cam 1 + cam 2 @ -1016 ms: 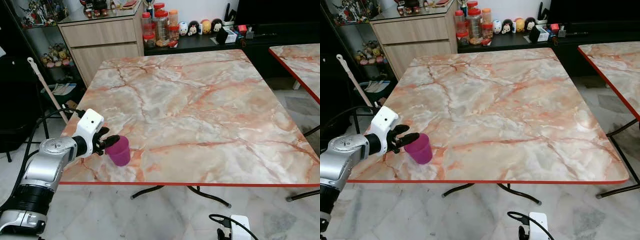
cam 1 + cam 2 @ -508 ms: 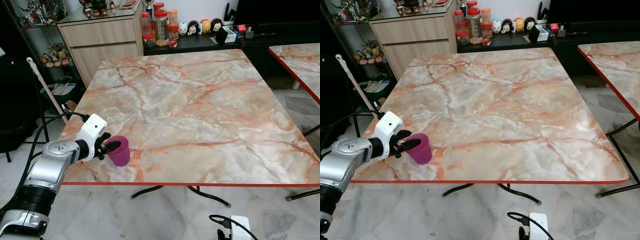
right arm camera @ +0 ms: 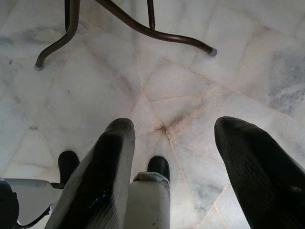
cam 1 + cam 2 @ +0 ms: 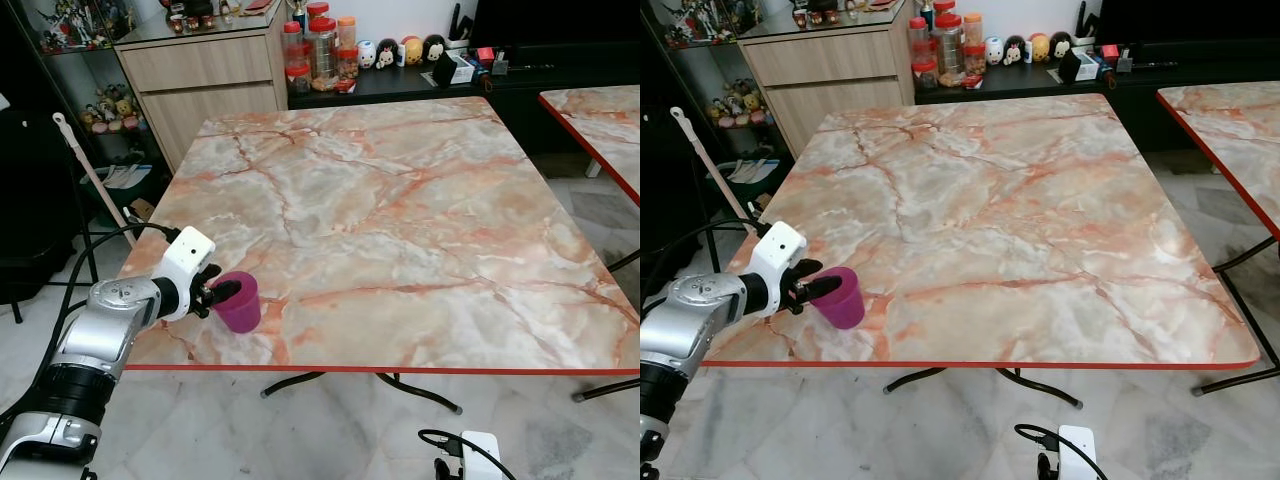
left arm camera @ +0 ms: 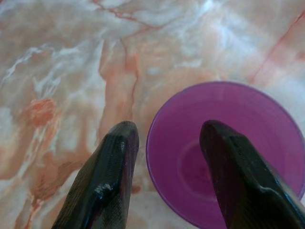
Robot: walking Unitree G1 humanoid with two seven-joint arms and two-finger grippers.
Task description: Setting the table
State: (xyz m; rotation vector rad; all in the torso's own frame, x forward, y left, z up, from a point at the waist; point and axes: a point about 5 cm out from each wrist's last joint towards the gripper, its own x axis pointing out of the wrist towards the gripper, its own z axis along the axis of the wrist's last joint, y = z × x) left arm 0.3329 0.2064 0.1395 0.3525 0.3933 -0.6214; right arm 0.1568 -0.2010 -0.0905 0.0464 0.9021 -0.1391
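Note:
A purple cup (image 4: 240, 303) stands upright on the marble table (image 4: 400, 200), at its near left corner close to the red edge. My left gripper (image 4: 228, 292) straddles the cup's rim, one finger inside and the other outside. In the left wrist view the cup (image 5: 181, 162) has nothing inside, and the left gripper (image 5: 169, 129) is open, with a small gap between the outer finger and the cup wall. My right gripper (image 3: 174, 124) hangs open above the tiled floor below the table's front edge.
A wooden cabinet (image 4: 210, 80) and a dark shelf with jars (image 4: 320, 50) and figurines stand behind the table. A second marble table (image 4: 600, 120) is at the right. A broom handle (image 4: 90, 170) leans at the left. Metal table legs (image 3: 143, 28) cross the floor.
The left gripper has come down a little and its fingers now sit lower around the cup's rim. The cup has stayed in place.

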